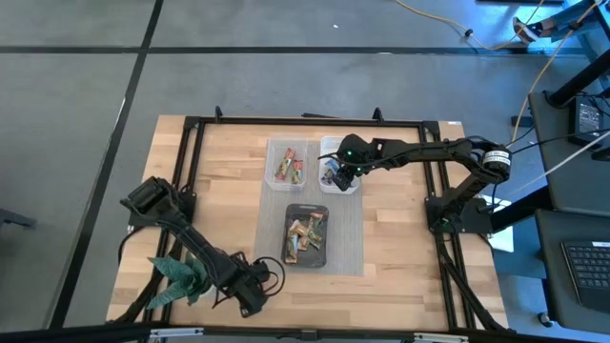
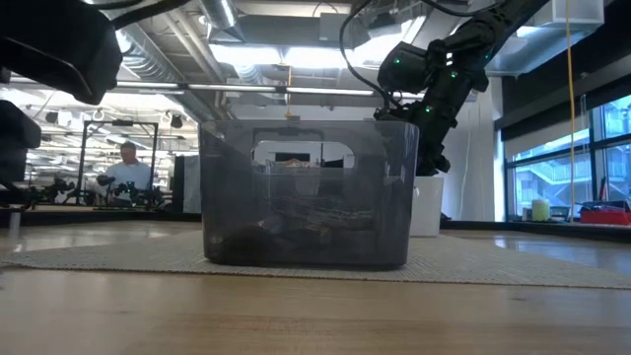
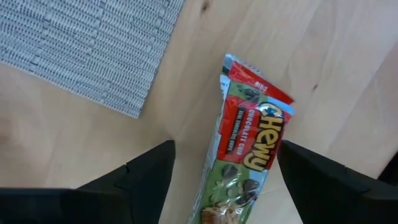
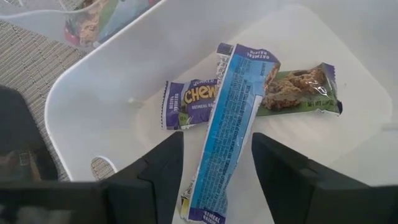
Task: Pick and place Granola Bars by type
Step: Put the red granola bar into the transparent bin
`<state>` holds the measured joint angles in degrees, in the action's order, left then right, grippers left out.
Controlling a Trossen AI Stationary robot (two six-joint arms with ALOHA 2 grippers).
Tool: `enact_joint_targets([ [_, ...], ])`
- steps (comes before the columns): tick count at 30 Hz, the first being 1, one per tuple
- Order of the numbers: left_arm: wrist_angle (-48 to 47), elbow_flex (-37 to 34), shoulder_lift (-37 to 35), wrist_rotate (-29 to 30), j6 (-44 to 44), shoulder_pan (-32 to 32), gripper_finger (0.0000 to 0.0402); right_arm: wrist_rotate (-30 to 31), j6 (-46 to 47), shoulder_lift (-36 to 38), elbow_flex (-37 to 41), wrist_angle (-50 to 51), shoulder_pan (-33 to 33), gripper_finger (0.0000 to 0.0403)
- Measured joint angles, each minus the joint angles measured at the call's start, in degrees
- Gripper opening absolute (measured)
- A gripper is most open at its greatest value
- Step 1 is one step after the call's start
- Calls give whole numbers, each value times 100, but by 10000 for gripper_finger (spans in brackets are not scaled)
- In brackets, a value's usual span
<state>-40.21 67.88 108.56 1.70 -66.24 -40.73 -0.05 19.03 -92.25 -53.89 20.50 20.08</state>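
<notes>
The sorting is judged to be partly done. Several granola bars (image 1: 305,235) are left heaped in the dark tray (image 1: 306,262) at the middle of the table, while a few are already laid in the clear tray (image 1: 274,174) behind it.

Over the white tray (image 4: 93,87), beside the clear one, the right gripper (image 1: 340,172) is held with its jaws apart around a blue-wrapped bar (image 4: 227,118). This bar lies face down across a purple-wrapped bar (image 4: 189,102) already in that tray; whether it is gripped or has been let go cannot be told.

Near the front edge of the table, beside the green plant (image 1: 178,276), the left gripper (image 3: 227,180) is poised with jaws wide open either side of a red-wrapped bar (image 3: 249,140) lying on bare wood. That bar is not yet grasped and is taken to be awaiting its tray.
</notes>
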Motion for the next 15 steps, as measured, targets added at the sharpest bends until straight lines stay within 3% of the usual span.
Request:
enact_joint_targets([
  [15, -181, -11, 10, 32, 244, 33, 188, 0, 0, 0, 0, 2, -1, 193],
])
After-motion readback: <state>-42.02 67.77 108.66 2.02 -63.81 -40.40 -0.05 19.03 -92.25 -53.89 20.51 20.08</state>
